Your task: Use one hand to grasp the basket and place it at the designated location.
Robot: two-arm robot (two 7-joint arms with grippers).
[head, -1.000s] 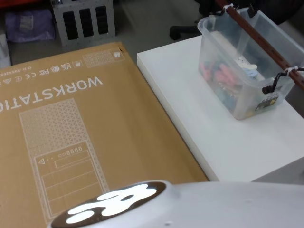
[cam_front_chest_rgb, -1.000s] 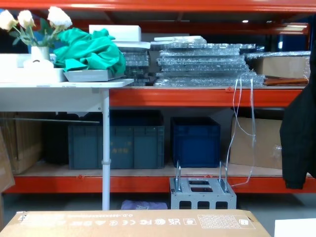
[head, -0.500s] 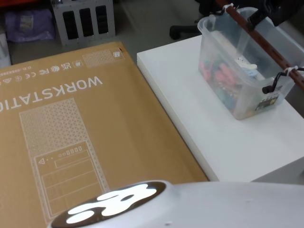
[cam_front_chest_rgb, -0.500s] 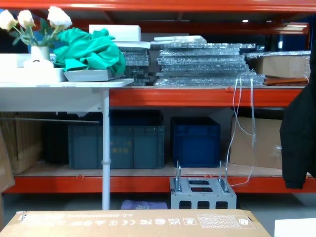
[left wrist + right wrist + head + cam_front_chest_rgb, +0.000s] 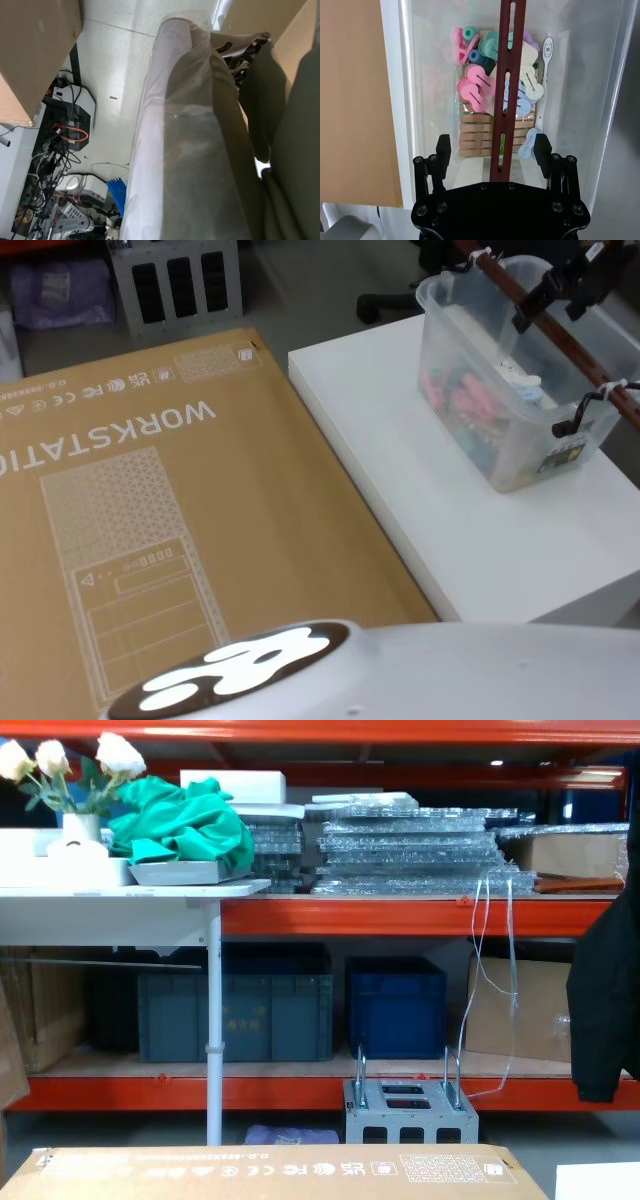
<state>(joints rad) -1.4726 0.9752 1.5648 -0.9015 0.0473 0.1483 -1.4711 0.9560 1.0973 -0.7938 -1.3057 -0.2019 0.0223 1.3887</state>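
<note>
Reddish-brown bar handle (image 5: pixel 506 90) of the basket (image 5: pixel 470 440) runs between the right end effector's (image 5: pixel 492 149) spread fingers, ungrasped: approach step. Next, lower and clench on it.

The right gripper (image 5: pixel 493 145) is hovering with its wrist pointing down at a slight tilt. Its two black fingers (image 5: pixel 443 149) are standing wide apart and parallel, the pads facing each other and gripping nothing.
</note>
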